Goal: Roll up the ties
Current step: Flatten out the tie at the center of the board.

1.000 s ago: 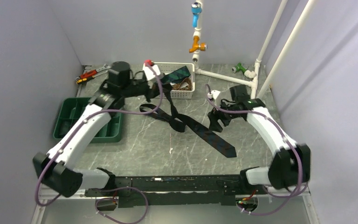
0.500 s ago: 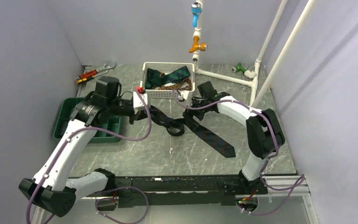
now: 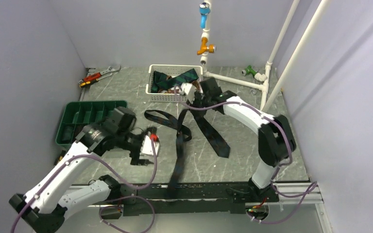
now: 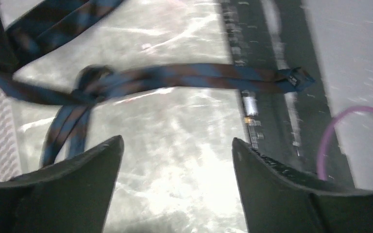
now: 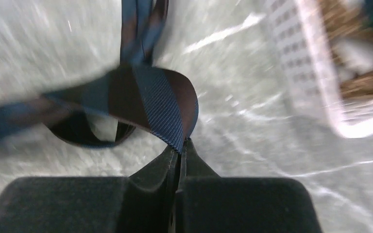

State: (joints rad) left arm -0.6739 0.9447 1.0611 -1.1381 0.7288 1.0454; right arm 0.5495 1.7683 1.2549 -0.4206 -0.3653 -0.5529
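While the right claw (image 5: 180, 145) is closed on a fold of a navy-and-brown striped tie (image 3: 211, 136), that fold is held lifted off the table (image 3: 126, 92), just in front of the white basket (image 3: 161, 97) at the far middle. From the grip, the tie's wide blade is laid out toward the near right, its end flat on the table. A loop of the same tie is seen left of the grip. From that loop the narrow tail is run toward the near edge, where its tip is laid across the black rail (image 3: 209, 188).

The left claw (image 4: 177, 145) is held open at the near left, with nothing between its fingers. The narrow tail is seen beyond its fingertips and is not touched by them.

Inside the basket, a green striped tie (image 3: 187, 76) and a brown patterned one (image 5: 364, 77) are bundled loosely. How these two are folded cannot be told, as the right wrist view is blurred. A green compartment tray (image 3: 93, 104) is set at the left, just beyond the left arm.
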